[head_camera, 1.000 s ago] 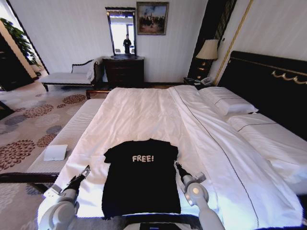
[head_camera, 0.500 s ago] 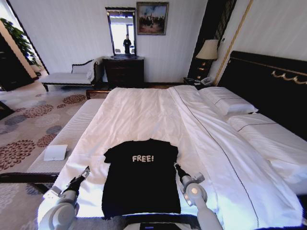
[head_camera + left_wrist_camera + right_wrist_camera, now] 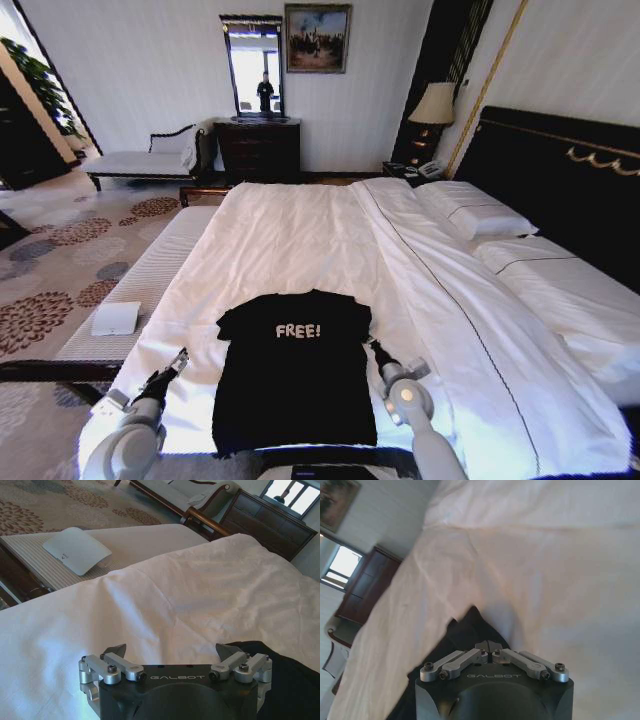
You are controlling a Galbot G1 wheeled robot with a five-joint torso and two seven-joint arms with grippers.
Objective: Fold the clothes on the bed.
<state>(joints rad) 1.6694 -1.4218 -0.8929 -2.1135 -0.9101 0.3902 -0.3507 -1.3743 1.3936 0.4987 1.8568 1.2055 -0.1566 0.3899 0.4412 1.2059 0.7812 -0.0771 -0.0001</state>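
On the bed (image 3: 300, 240), at its near edge, a black shirt (image 3: 295, 370) lies flat with white lettering up. At the shirt's left side the left gripper (image 3: 172, 652) hovers over bare sheet, jaws spread wide. At the shirt's right edge sits the right gripper (image 3: 488, 650), jaws pressed together above the dark cloth.

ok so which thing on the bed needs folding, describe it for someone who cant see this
On the big white bed, look at the near end between the two grippers. A black T-shirt lies flat there, the only dark item on the sheets, with FREE! printed in white.
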